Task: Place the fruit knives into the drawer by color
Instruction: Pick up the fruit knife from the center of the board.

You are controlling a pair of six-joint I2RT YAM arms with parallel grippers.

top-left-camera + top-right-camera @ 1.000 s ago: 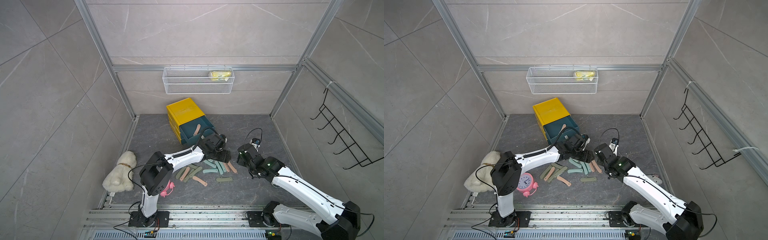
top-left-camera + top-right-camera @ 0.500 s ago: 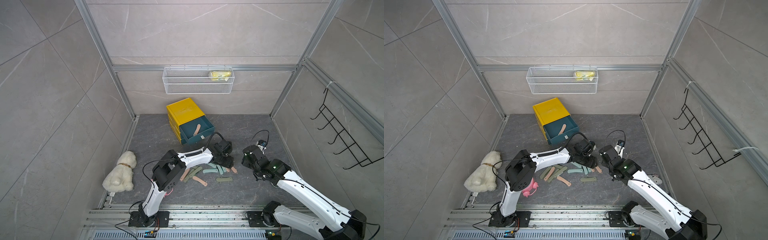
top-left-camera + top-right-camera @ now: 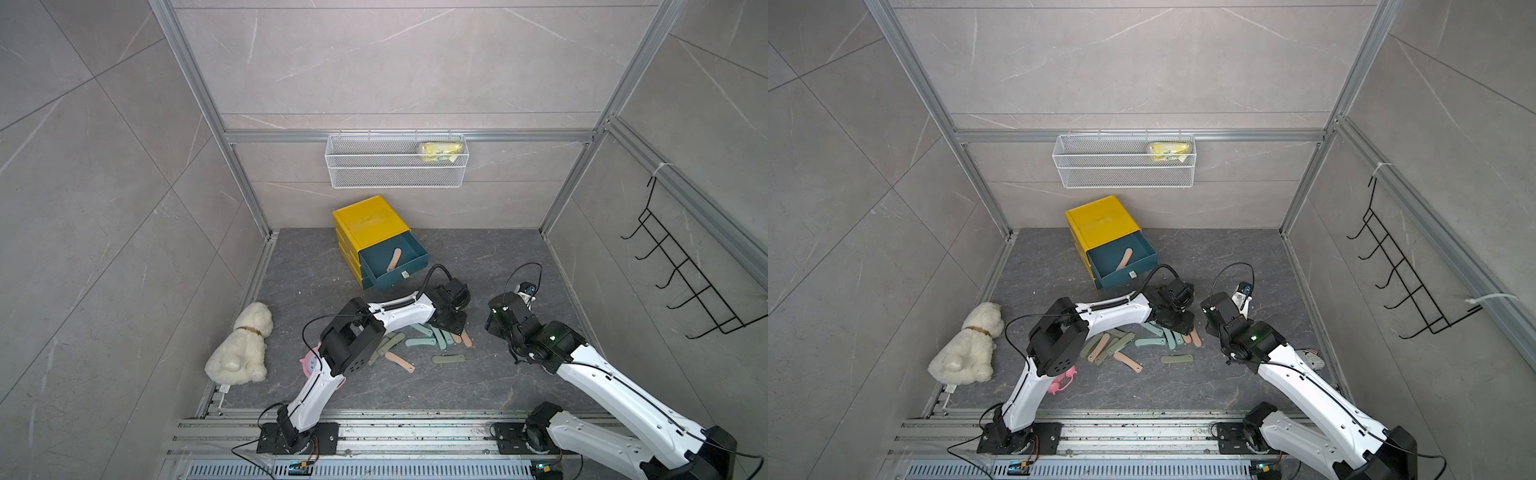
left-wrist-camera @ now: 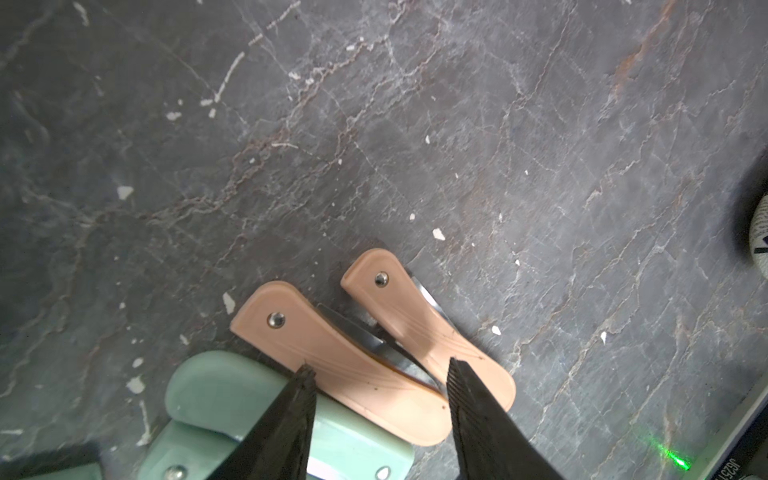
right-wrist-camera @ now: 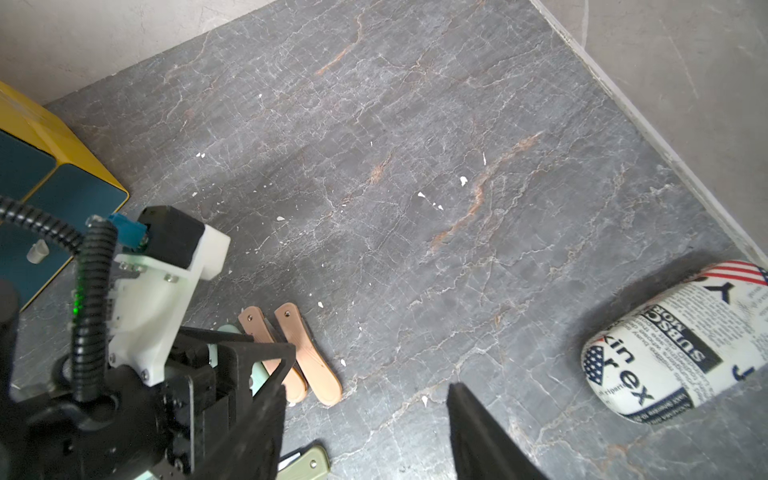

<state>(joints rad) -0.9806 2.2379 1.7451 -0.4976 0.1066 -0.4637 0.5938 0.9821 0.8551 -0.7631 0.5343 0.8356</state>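
Observation:
The drawer (image 3: pixel 368 220) is a yellow chest; its top teal tray (image 3: pixel 415 262) is pulled out with one pink fruit knife (image 3: pixel 394 259) in it. Several pink, olive and teal fruit knives (image 3: pixel 419 341) lie scattered on the dark floor. My left gripper (image 4: pixel 379 368) is lowered at the pile's right end. It is open, its fingers straddling a pink knife (image 4: pixel 345 357) that overlaps a teal knife (image 4: pixel 216 390). A second pink knife (image 4: pixel 419 324) lies beside it. My right gripper (image 5: pixel 365 390) hovers open and empty over bare floor just right of these.
A white plush dog (image 3: pixel 243 345) lies at the left and a pink clock (image 3: pixel 1063 380) under the left arm. A newsprint-patterned pouch (image 5: pixel 673 345) lies by the right wall. A wire basket (image 3: pixel 395 166) and a black hook rack (image 3: pixel 685 282) hang on the walls.
My left gripper has dropped at the right end of the pile, over the pink knives, its jaws narrowing. The right arm drew back slightly.

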